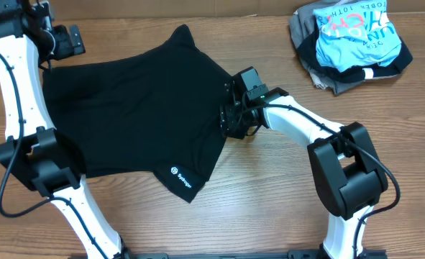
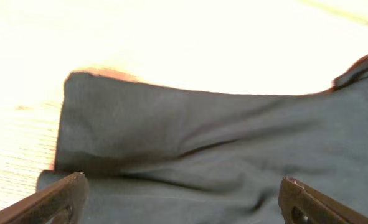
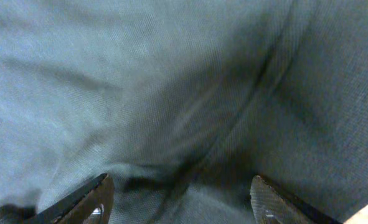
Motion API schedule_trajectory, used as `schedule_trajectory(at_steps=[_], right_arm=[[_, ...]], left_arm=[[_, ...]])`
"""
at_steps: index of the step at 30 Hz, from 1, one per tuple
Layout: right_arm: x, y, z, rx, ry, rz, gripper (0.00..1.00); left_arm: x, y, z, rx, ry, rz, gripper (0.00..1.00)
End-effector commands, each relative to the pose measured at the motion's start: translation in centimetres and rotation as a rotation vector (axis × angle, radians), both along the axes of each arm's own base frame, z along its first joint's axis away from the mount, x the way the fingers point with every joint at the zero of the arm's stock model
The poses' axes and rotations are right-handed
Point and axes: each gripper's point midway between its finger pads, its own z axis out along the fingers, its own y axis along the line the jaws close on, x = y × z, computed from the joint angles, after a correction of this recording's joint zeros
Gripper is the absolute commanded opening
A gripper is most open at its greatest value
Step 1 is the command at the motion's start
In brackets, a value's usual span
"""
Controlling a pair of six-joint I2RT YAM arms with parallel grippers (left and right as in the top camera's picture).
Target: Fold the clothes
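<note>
The black garment [image 1: 133, 115] lies spread on the wooden table, its white logo [image 1: 181, 175] near the front edge. My left gripper [image 1: 54, 54] is open at the garment's far left corner; in the left wrist view its fingers [image 2: 182, 196] straddle the black fabric [image 2: 221, 143]. My right gripper [image 1: 230, 119] is open at the garment's right edge; in the right wrist view its fingers [image 3: 180, 199] sit wide apart over wrinkled black fabric [image 3: 171, 93], with cloth between them.
A bundle of a light-blue printed shirt [image 1: 356, 36] and a grey garment [image 1: 305, 29] lies at the far right of the table. Bare wood [image 1: 270, 208] shows in front of the black garment.
</note>
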Motion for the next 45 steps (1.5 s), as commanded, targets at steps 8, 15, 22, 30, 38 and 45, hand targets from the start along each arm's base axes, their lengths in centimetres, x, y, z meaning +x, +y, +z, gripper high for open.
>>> schedule_trajectory(at_steps=[8, 15, 22, 30, 38, 45], right_arm=[[-1.5, -4.6, -3.2, -0.167, 0.116, -0.047, 0.76], [0.0, -10.2, -3.3, -0.188, 0.145, -0.154, 0.79], [1.9, -13.8, -3.0, -0.13, 0.126, -0.187, 0.79], [3.7, -13.2, 3.7, -0.051, 0.09, -0.189, 0.8], [2.8, -12.6, 20.2, 0.026, -0.071, -0.175, 0.86], [-2.4, -11.5, 26.6, 0.11, -0.086, -0.129, 0.91]], left_arm=[[-0.8, -3.4, 4.0, -0.009, -0.048, -0.06, 1.0], [-1.2, -4.4, 3.6, -0.008, -0.019, -0.075, 1.0], [-1.4, -4.4, 3.5, 0.002, -0.006, -0.101, 1.0], [-2.0, -4.7, 4.4, -0.005, -0.01, -0.095, 1.0], [-6.0, -6.6, 11.5, -0.031, -0.099, -0.102, 1.0], [-10.4, -10.7, 14.3, -0.181, -0.096, -0.192, 1.0]])
